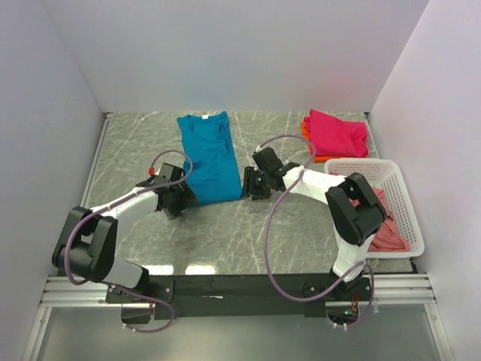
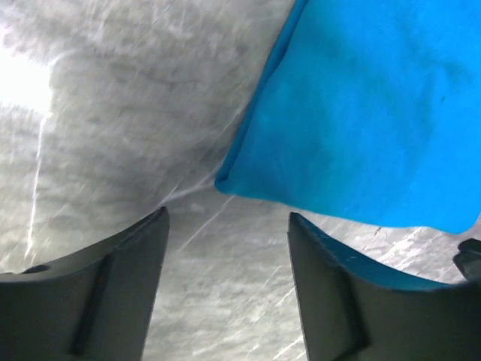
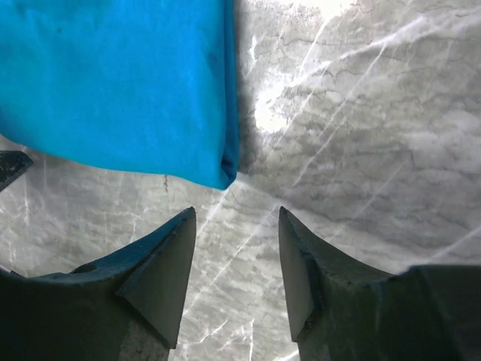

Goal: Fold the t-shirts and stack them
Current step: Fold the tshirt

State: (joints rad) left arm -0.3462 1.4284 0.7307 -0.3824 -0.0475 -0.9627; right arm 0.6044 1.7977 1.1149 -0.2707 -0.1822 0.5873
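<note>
A teal-blue t-shirt (image 1: 210, 158) lies flat on the marble table, folded into a long strip. Its near left corner (image 2: 225, 183) shows just beyond my left gripper (image 2: 228, 218), which is open and empty. My left gripper (image 1: 183, 199) sits at that corner in the top view. The shirt's near right corner (image 3: 229, 177) lies just ahead of my right gripper (image 3: 237, 218), also open with only bare table between its fingers. My right gripper (image 1: 254, 186) rests beside the strip's right edge. A folded magenta-pink shirt (image 1: 336, 134) lies on an orange one (image 1: 307, 129) at the back right.
A white lattice basket (image 1: 404, 197) stands at the right edge with a dusty salmon-pink shirt (image 1: 388, 228) inside. White walls enclose the table on three sides. Both arms' cables loop above the near half of the table.
</note>
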